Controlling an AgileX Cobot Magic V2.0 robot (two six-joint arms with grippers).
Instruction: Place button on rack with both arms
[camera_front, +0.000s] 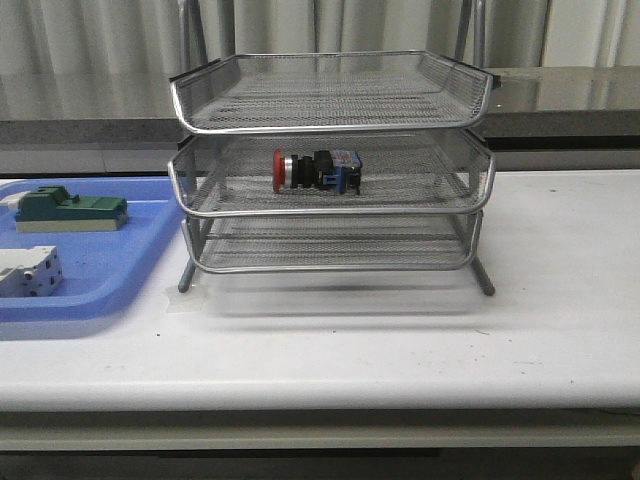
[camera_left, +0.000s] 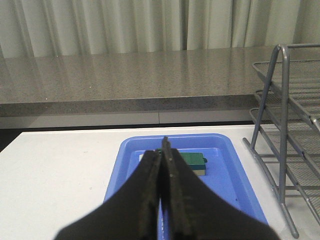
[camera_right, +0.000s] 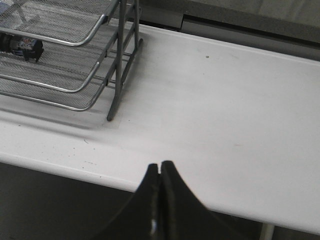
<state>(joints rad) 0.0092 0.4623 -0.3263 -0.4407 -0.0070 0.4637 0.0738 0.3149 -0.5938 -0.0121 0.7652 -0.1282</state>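
Observation:
The button (camera_front: 316, 170), with red cap, black body and blue rear block, lies on its side in the middle tier of the silver wire-mesh rack (camera_front: 330, 125). The right wrist view shows the button (camera_right: 21, 47) in that tier of the rack (camera_right: 95, 75). No arm shows in the front view. My left gripper (camera_left: 163, 150) is shut and empty, above the blue tray, with the rack's side (camera_left: 285, 140) to one side. My right gripper (camera_right: 160, 167) is shut and empty over the table's front edge, well away from the rack.
A flat blue plastic tray (camera_front: 120, 270) lies left of the rack with a green block part (camera_front: 70, 210) and a white block part (camera_front: 28, 272). The green part also shows in the left wrist view (camera_left: 192, 162). A grey counter (camera_front: 560, 95) runs behind the white table (camera_front: 400, 340).

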